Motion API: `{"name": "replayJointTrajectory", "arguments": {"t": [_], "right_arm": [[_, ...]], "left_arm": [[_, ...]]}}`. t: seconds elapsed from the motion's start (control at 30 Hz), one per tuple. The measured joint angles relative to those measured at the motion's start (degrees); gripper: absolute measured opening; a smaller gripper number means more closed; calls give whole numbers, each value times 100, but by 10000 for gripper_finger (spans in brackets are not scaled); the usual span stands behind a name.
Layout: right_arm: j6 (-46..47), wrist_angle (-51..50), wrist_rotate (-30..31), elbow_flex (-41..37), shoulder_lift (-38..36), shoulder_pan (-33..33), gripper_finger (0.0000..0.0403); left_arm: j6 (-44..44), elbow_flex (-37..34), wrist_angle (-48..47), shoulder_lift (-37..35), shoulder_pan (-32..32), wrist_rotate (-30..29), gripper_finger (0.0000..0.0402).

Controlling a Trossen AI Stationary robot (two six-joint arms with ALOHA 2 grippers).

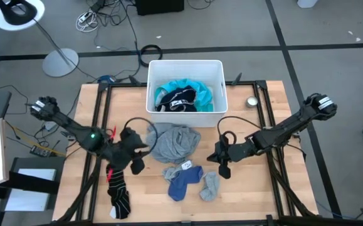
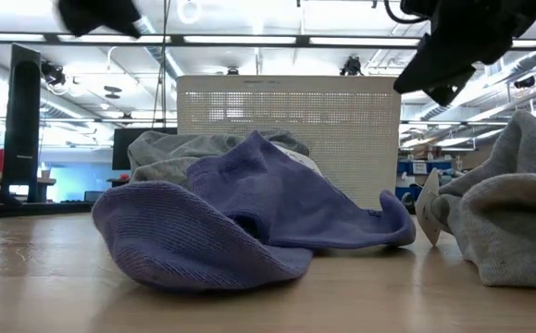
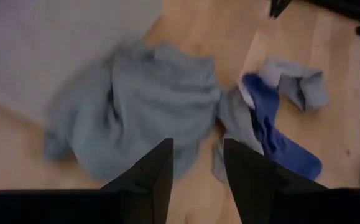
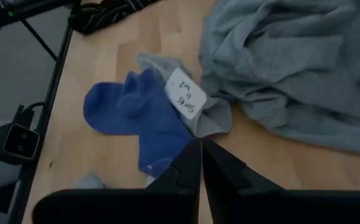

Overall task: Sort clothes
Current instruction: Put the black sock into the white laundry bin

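Note:
A grey shirt (image 1: 175, 141) lies crumpled on the table in front of the white bin (image 1: 153, 85). The bin holds a turquoise piece (image 1: 190, 86) and a black-navy piece with white lettering (image 1: 178, 99). A blue sock (image 1: 182, 179) and a grey sock (image 1: 210, 186) lie near the front edge, and a grey piece with a white label (image 4: 186, 93) lies between the blue sock and the shirt. My left gripper (image 1: 142, 147) is open and empty, above the table at the shirt's left side (image 3: 195, 168). My right gripper (image 1: 214, 158) is shut and empty, above the table to the right of the socks (image 4: 200, 162).
A black sock with white stripes (image 1: 117, 191) lies at the front left of the table. A small round tin (image 1: 252, 101) stands to the right of the bin. Bare wood shows on the table's right side (image 1: 256, 182). Black frame rails (image 1: 99, 113) run along both sides.

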Motion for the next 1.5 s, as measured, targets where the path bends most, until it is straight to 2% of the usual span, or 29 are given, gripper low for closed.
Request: {"name": "replayJointTrajectory", "arguments": {"t": [0.23, 0.33, 0.43, 0.53, 0.7, 1.0, 1.1, 1.23, 1.4, 1.5], "right_arm": [[-4, 87, -132, 0, 202, -12, 18], [-37, 110, -134, 0, 195, -37, 16], [-50, 156, -135, 0, 182, -41, 16], [-51, 147, -149, 0, 182, -37, 18], [-53, 174, -175, 0, 182, -39, 15], [-57, 178, -177, 0, 180, -39, 13], [-57, 177, -178, 0, 180, -39, 16], [-57, 178, -178, 0, 178, -39, 14], [-57, 182, -178, 0, 178, -39, 11], [-57, 180, -178, 0, 178, -39, 12]], "left_arm": [[-3520, -467, -1407, 61, -794, 558, 147], [-4974, -798, -1686, 70, -1079, 887, 147], [-5997, -1247, -1681, 74, -1251, 1441, 147], [-6638, -1679, -1659, 74, -1356, 2031, 147], [-6968, -2191, -1418, 74, -1402, 2565, 147], [-6992, -3099, -242, 59, -1402, 2900, 145], [-6987, -3180, -147, 56, -1402, 2963, 118], [-6632, -2861, -447, 106, -1402, 2890, 24], [-6164, -2035, -1222, 85, -1398, 2210, 5], [-5861, -1312, -1769, 83, -1395, 1711, 3]]}}
